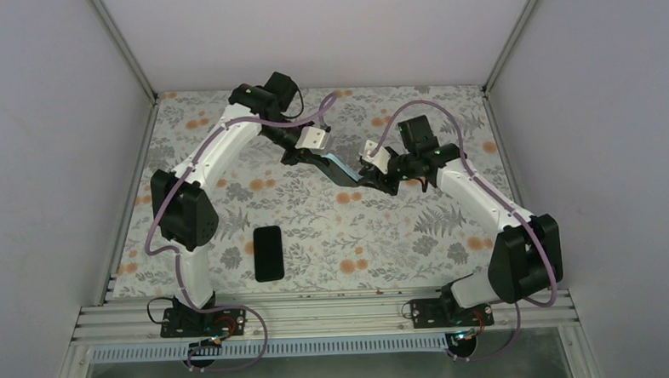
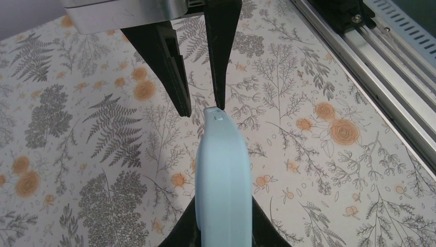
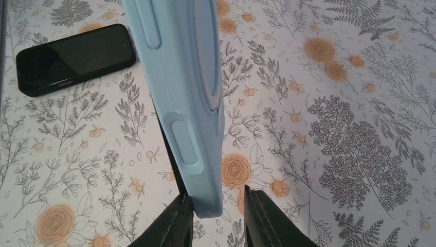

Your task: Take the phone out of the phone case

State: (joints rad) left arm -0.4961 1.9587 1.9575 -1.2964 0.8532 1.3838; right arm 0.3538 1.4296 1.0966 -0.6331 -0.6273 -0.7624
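The light blue phone case [image 2: 223, 180] hangs edge-on above the floral table, and my left gripper [image 2: 223, 234] is shut on its near end. The empty inside shows as a thin black strip [image 3: 174, 165] along the case's [image 3: 180, 92] side. My right gripper [image 3: 218, 198] is open around the case's far end: its left finger touches the case, while the right finger [image 3: 267, 221] stands apart with a gap. From above, both grippers, left [image 1: 317, 156] and right [image 1: 371, 177], meet at the case [image 1: 344, 168] over the middle back of the table.
The all-black phone [image 1: 267, 252] lies flat, screen up, on the table near the left arm's base; it also shows in the right wrist view [image 3: 72, 59]. An aluminium rail [image 2: 380, 77] runs along the table edge.
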